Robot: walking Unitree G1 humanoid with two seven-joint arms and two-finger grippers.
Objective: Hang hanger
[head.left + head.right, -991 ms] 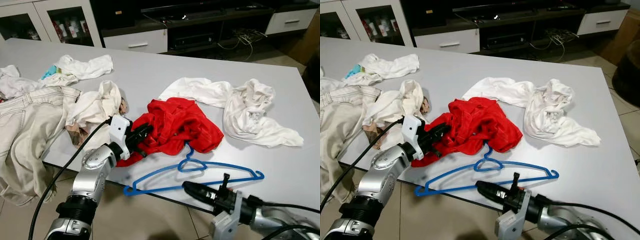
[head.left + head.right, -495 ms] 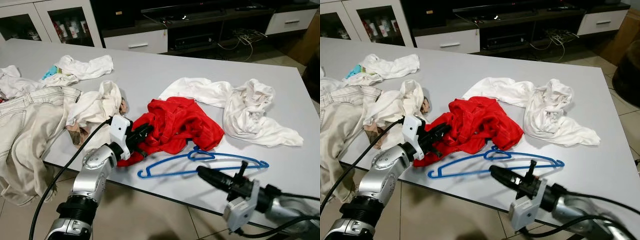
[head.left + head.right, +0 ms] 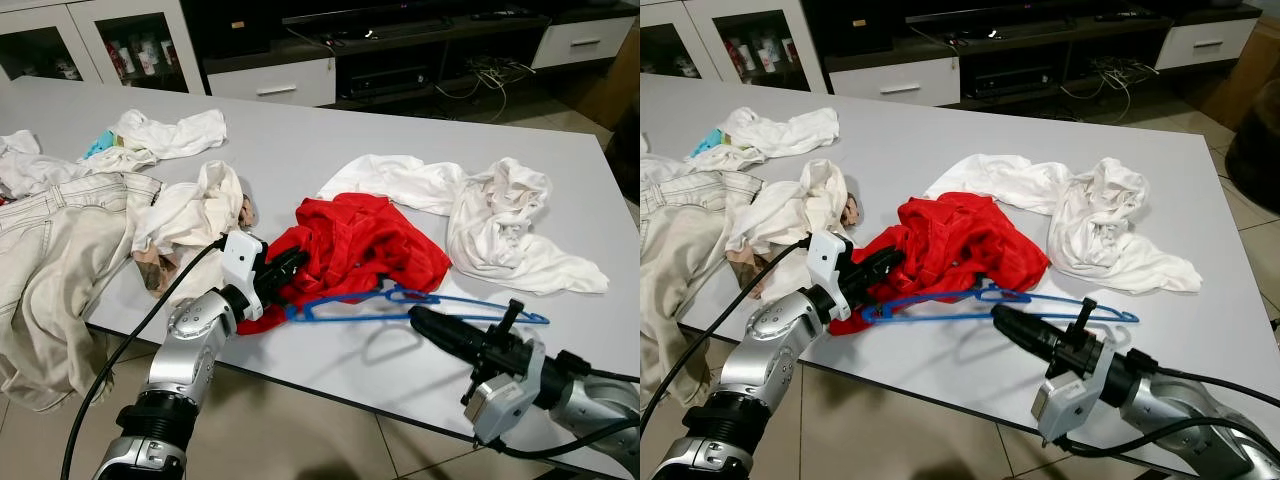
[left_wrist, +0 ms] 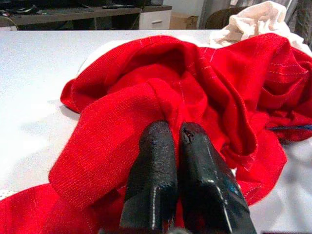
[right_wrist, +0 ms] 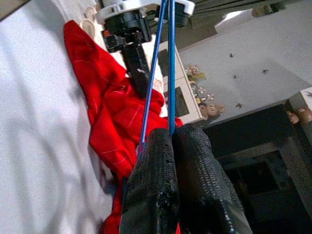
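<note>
While left gripper (image 3: 292, 265) pinches red garment (image 3: 360, 245); right gripper (image 3: 1002, 315) clamps blue hanger (image 3: 1040, 301)

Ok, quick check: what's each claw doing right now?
Left claw: closed, pinching the red garment.
Right claw: closed on the blue hanger, holding it lifted beside the garment.

Two silver jointed arms, black cables trailing, white wrist camera blocks (image 3: 242, 262), long textured black gripper fingers (image 4: 152, 180).
</note>
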